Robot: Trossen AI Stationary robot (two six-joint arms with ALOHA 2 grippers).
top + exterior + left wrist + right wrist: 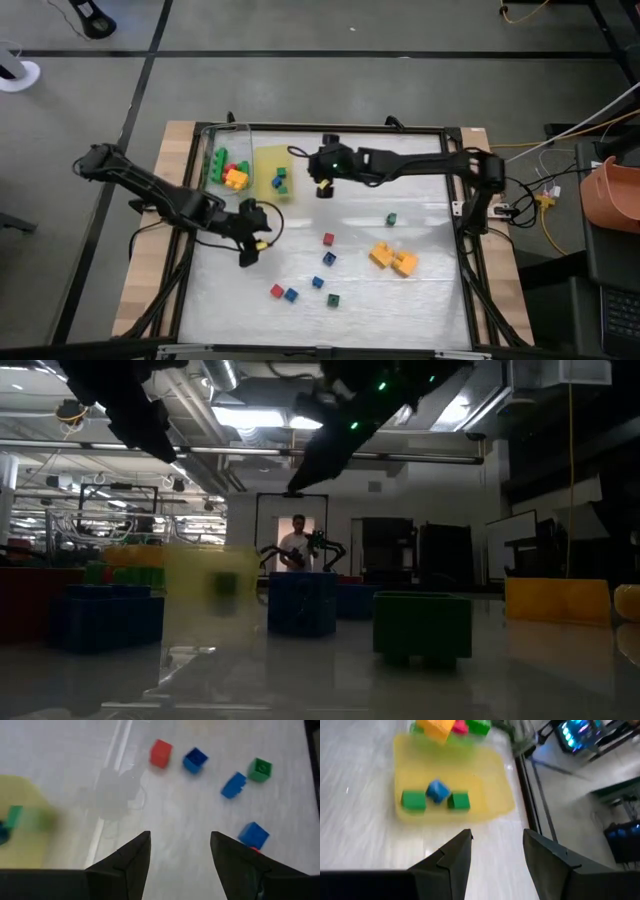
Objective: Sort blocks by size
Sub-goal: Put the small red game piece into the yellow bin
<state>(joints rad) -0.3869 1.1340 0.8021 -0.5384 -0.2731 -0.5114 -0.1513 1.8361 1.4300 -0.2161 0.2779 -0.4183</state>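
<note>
My right claw (323, 189) hangs wide and empty beside the yellow tray (262, 165), where small blocks (437, 796) collect; my left claw (254, 250), also wide, waits nearer the loose cubes (195, 760).

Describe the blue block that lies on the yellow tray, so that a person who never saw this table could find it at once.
Look at the flat yellow tray near the table's far edge, beside the clear container of bigger bricks. Three small cubes lie on it in a short row. The blue block is the middle one, turned at an angle between two green cubes, and the only blue piece on the tray.
</note>
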